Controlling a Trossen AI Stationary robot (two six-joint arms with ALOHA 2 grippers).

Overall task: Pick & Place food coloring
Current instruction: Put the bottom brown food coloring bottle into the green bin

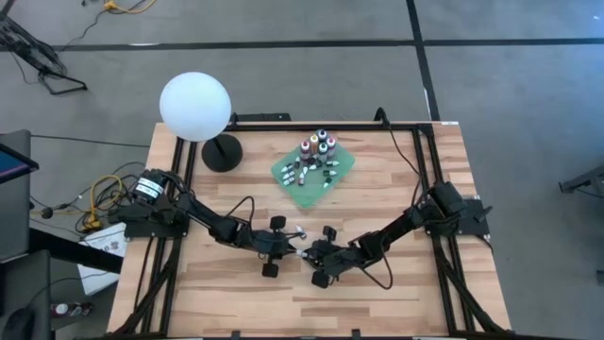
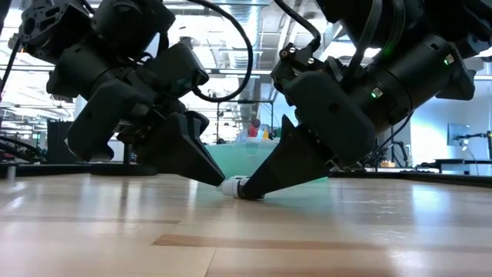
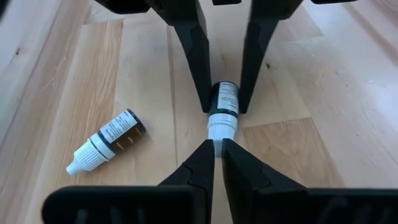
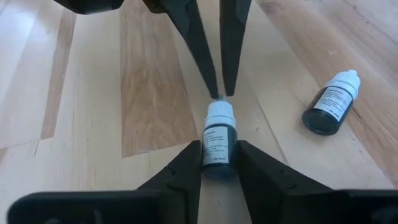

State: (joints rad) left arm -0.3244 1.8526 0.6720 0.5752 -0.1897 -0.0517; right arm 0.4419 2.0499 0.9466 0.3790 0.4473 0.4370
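bottle point(image 4: 219, 144) lies mid-table: right gripper point(image 4: 219, 163) clamps its body, left gripper point(image 3: 217, 147) pinches its tip; one should release before lifting.

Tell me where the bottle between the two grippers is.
In the high view the bottle lies on the table's near middle, below the green cloth, body gripped by the right gripper, tip at the left gripper.

Two dropper bottles lie near the table's point(image 1: 226, 293) middle, one point(image 3: 222, 109) between two grippers, one point(image 3: 106, 140) loose beside it.
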